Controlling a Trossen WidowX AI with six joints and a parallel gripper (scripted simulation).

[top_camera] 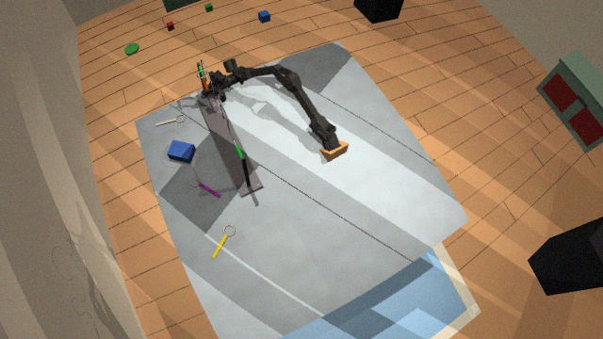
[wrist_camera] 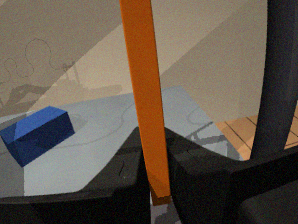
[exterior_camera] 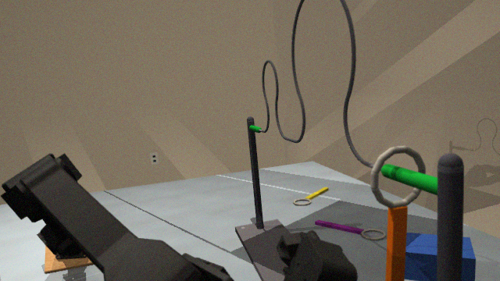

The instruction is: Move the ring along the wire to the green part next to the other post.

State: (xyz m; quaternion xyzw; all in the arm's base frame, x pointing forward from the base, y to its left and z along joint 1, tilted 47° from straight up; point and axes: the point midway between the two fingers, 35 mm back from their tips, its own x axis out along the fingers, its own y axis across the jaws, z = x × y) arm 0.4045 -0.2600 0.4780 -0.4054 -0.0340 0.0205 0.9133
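The orange handle (top_camera: 205, 86) (exterior_camera: 396, 242) (wrist_camera: 145, 90) hangs upright under its grey ring (exterior_camera: 398, 204). The ring surrounds the inner end of the green part (exterior_camera: 419, 180) beside the near post (exterior_camera: 450, 226) (wrist_camera: 280, 75); the green passes through about mid-ring, with gaps above and below. My gripper (wrist_camera: 148, 132) is shut on the lower handle; its fingertips are hidden in the exterior view. The thin grey wire (exterior_camera: 353, 51) rises in a tall loop, then a smaller one, to the other green part (top_camera: 238, 151) (exterior_camera: 255, 128) at the far post (top_camera: 246, 171) (exterior_camera: 255, 176).
A base board (top_camera: 226, 137) joins the posts. A blue block (top_camera: 181, 151) (exterior_camera: 430, 250) (wrist_camera: 37, 135), a purple-handled ring (top_camera: 209, 190) (exterior_camera: 340, 227), a yellow-handled ring (top_camera: 220, 246) (exterior_camera: 317, 193) and a pale-handled ring (top_camera: 167, 122) lie on the table beside the board.
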